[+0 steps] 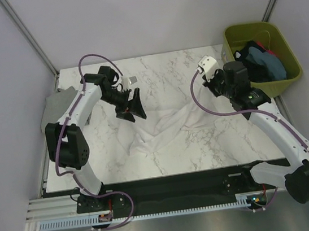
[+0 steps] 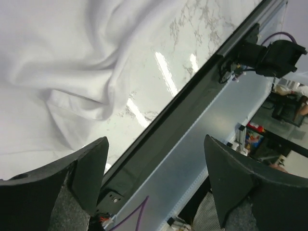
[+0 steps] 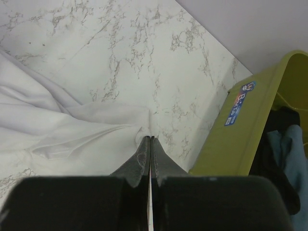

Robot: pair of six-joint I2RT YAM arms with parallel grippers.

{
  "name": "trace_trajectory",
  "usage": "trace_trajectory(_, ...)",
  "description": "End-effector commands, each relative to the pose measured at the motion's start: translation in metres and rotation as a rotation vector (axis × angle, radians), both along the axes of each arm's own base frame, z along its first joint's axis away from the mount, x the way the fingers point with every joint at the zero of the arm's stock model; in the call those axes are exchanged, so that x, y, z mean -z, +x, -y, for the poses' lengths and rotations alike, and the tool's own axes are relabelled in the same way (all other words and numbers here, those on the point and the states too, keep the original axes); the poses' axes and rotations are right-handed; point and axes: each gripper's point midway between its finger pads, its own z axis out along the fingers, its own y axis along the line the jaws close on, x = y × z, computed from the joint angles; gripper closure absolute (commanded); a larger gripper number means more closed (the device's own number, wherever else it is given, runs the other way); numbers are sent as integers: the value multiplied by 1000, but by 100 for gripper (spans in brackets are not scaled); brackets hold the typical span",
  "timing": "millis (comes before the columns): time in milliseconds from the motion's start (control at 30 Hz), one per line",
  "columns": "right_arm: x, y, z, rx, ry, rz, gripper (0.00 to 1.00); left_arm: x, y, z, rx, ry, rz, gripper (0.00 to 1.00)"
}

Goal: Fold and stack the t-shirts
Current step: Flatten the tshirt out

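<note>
A large white t-shirt (image 1: 165, 128) lies crumpled across the middle of the marble table (image 1: 166, 71). My left gripper (image 1: 132, 108) hovers over the shirt's left end, jaws wide open with nothing between the fingers (image 2: 91, 168); the white t-shirt (image 2: 62, 62) fills that view's upper left. In the right wrist view my right gripper (image 3: 150, 139) is shut, pinching an edge of the white t-shirt (image 3: 62, 130) at its right end. Blue-teal and dark t-shirts (image 1: 264, 61) lie heaped in the bin. A grey t-shirt (image 1: 56, 103) sits at the table's left edge.
The olive-green plastic bin (image 1: 280, 33) stands at the back right, close beside my right wrist; its wall (image 3: 240, 139) shows just right of the shut fingers. Purple cables loop off both arms. A black rail (image 2: 183, 96) runs along the table's near edge.
</note>
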Motion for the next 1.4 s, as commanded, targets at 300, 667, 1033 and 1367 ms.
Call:
trace_trajectory(300,-15,6,6,35,62,25,100,87,21,-83,291,314,149,41)
trace_trajectory(667,-5,5,12,49,65,3,100,102,39,-70,207,284,23,41)
trace_trajectory(1033,-7,8,12,49,66,9,100,113,36,-52,209,220,-40,44)
trace_trajectory(1367,-8,8,16,61,66,13,100,133,27,-39,241,191,-103,50)
